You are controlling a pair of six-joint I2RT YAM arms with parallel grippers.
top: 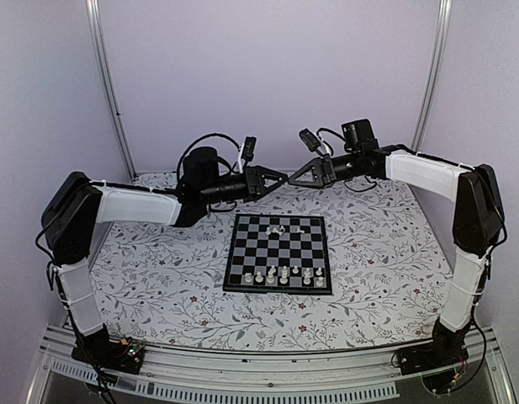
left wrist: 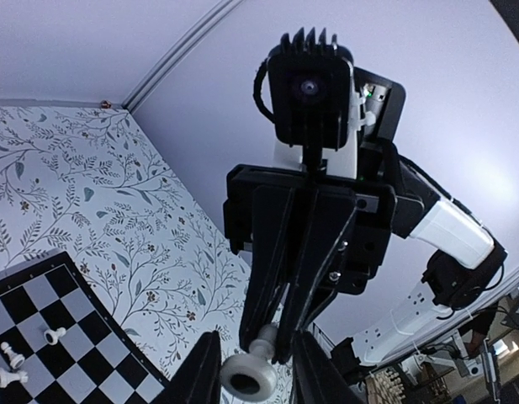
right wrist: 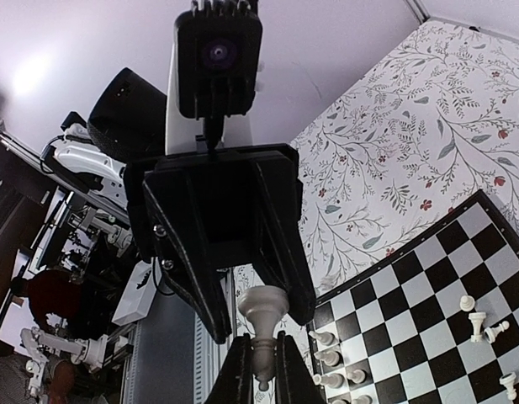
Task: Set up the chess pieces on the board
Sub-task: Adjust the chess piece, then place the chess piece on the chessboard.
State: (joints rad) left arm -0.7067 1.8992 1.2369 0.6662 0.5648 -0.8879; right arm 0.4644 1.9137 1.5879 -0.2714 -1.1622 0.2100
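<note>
The right gripper (top: pixel 295 176) is hovering over the far side of the board (top: pixel 267 246), its jaws nearly closed and pinching the narrow end of a white chess piece (right wrist: pixel 262 313). The left gripper (top: pixel 280 178) is facing it tip to tip, jaws partly open around that piece's round base. The other chess pieces (top: pixel 283 274) are standing along the board's near edge, with a few scattered near its far edge, on the floral desk (top: pixel 158 278).

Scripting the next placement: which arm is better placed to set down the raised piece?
Right, I'd say. The right fingers are shut on the chess piece; the left fingers stand open around its base, not gripping. The board lies below them.
</note>
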